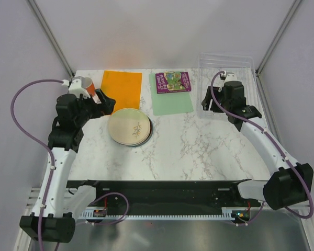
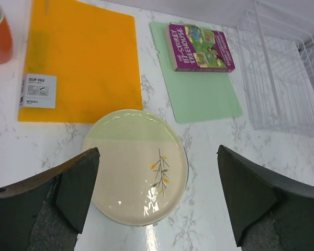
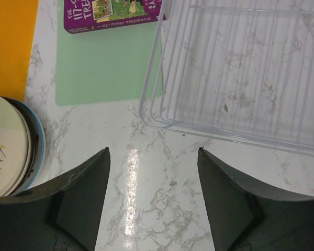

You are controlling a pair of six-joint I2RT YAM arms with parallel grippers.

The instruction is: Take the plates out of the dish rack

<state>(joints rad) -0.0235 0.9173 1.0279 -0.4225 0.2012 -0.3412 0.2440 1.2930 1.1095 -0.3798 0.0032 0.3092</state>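
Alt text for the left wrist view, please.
The open left gripper hangs above a leaf-sprig plate on the marble table. Beyond lie an orange mat, a green mat bearing a purple book, and the dish rack.

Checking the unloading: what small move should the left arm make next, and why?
Probably lift the left gripper clear: its jaws stand open and empty over the leaf-sprig plate, which lies flat atop the other plates, and the dish rack shows no plates.

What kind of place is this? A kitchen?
Probably a robot test booth, not a kitchen: plain white panels surround the marble-patterned table, two black-and-white robot arms stand at its edge, with a clear plastic dish rack.
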